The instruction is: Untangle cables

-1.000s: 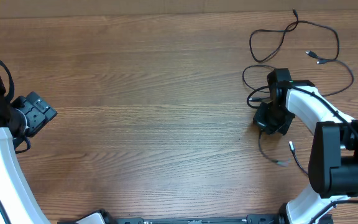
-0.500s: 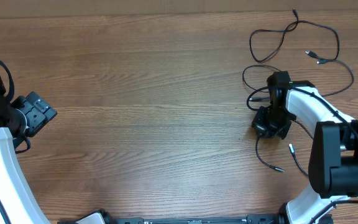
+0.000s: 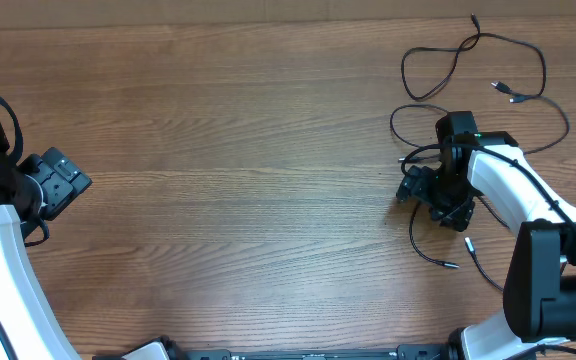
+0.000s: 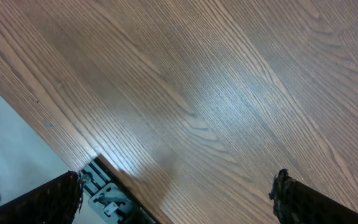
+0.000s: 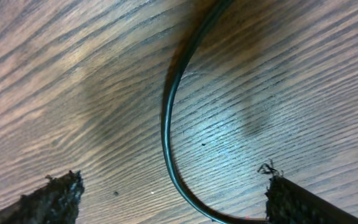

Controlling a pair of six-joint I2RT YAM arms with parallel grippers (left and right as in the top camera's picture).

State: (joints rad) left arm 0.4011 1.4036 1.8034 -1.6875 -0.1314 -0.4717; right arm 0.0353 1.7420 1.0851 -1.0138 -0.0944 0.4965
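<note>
Now the right claw (image 5: 176, 200) stands with its fingers (image 5: 48, 198) spread wide and nothing in them. One thin black cord (image 5: 165, 124) lies flat on the wooden table (image 5: 73, 74) in the gap between them and curves away ahead of the claw; as far as the wrist view shows, neither finger touches it. From overhead, the rest of the cables (image 3: 403, 72) lie in loose loops just beyond and around that claw. A silvery plug end (image 3: 452, 266) trails off behind it, and two more plugs (image 3: 513, 97) sit farther out past it. The left claw (image 4: 179, 199) is likewise wide and empty, over bare wood and well apart from all of it. I judge the step in hand to be letting go of the cord and lifting away. To take a fresh hold well, the claw should come down square over a single cord, away from any crossing. It should close only once the strand sits centred between the pads, then draw outward low and slow so the loops slide apart rather than cinch.
</note>
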